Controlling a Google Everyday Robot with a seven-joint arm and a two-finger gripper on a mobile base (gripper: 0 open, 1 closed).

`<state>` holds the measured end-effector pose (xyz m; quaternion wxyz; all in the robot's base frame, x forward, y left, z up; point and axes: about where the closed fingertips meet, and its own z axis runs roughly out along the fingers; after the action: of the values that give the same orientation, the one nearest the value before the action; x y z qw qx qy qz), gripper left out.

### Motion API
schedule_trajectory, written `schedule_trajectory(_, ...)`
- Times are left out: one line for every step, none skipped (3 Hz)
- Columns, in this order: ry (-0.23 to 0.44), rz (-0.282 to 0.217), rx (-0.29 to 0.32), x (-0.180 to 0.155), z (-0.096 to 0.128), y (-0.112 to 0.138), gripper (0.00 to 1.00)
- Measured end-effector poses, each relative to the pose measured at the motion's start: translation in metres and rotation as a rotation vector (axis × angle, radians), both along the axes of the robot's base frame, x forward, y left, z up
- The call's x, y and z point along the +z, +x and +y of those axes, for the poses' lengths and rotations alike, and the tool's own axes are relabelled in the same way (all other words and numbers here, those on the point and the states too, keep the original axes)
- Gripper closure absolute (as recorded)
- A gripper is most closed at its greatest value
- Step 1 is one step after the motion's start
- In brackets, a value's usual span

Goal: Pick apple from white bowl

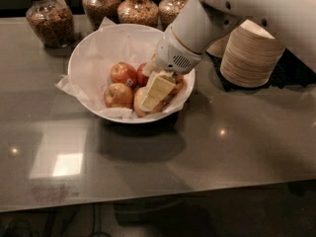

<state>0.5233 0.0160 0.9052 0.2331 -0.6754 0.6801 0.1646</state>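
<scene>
The white bowl (89,58), wide and lined with crinkled white paper, stands at the middle back of the grey table. Several red-yellow apples lie in it: one at the left middle (123,74), one at the front left (118,95), one behind (141,75), and one at the right, partly under the gripper (139,107). My gripper (154,95) reaches down into the right side of the bowl, with its cream-coloured fingers (159,88) set over that right apple. The white arm comes in from the upper right.
Several glass jars of grain stand along the back edge, one at the left (48,19) and others behind the bowl (139,8). A stack of tan paper bowls (251,56) stands right of the white bowl, beside the arm.
</scene>
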Motion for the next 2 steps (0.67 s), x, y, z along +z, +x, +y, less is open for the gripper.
schedule_trajectory(-0.019, -0.067, 0.071, 0.028, 0.022, -0.017, 0.3)
schedule_trajectory(-0.033, -0.116, 0.12, 0.047, 0.037, -0.027, 0.29)
